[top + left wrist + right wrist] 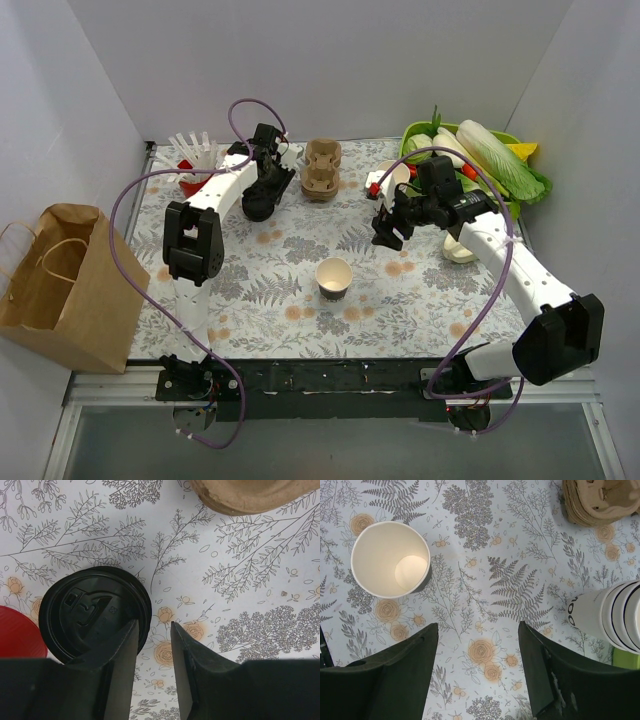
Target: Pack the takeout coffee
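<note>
The black lid [92,612] lies at 10 o'clock of the left fingers [117,670]; I cannot tell if they grip it. The right fingers [400,670] are open.

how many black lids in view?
1. The black lid sits on the mat beside the red cup, partly under the left end effector. More may be stacked beneath it.

Plain white walls close in three sides: a back wall [330,60] across the top of the frame, a left wall [50,100] and a right wall [590,90] down the edges. The tabletop [270,290] fills the middle under a pale cloth [485,580] printed with grey ferns and orange roses. A black rail [330,378] runs along its lower edge, above a grey ledge [330,440]. The light is soft and even.
</note>
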Tool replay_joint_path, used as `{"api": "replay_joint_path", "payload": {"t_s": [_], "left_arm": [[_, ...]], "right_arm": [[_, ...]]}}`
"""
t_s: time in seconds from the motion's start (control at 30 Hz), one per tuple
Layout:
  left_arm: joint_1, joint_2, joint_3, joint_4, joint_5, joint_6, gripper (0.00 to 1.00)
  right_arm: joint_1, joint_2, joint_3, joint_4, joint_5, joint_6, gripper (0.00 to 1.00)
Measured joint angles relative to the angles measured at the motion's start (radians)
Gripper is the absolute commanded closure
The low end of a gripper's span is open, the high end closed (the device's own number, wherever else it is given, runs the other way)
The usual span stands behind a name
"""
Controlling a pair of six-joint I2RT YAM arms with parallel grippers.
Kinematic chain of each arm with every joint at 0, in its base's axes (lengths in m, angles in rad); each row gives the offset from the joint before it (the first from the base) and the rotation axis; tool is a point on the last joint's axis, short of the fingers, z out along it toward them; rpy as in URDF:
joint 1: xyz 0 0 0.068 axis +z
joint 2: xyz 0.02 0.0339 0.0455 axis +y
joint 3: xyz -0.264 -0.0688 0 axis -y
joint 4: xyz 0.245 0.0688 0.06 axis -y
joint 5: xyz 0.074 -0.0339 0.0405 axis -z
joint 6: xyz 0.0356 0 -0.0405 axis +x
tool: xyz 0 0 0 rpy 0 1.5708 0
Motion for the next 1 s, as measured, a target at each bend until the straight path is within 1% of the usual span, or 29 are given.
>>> {"api": "replay_joint_path", "payload": {"t_s": [0.2,0.5,0.7,0.77,1.0], "left_arm": [[0.0,0.0,0.0,0.006,-0.004,-0.001,0.74],[0.0,0.023,-0.012,0.006,-0.02,-0.004,0.73],[0.0,0.032,-0.018,0.006,-0.026,-0.004,0.76],[0.0,0.032,-0.018,0.006,-0.027,-0.003,0.77],[0.0,0.032,-0.018,0.006,-0.029,-0.004,0.89]], "right_arm": [[0.0,0.007,0.0,-0.003,0.0,-0.015,0.29],[0.0,0.008,0.0,-0.003,0.0,-0.017,0.29],[0.0,0.008,0.0,-0.002,0.0,-0.015,0.3],[0.0,0.008,0.0,-0.002,0.0,-0.014,0.3],[0.0,0.008,0.0,-0.002,0.0,-0.015,0.3]]}}
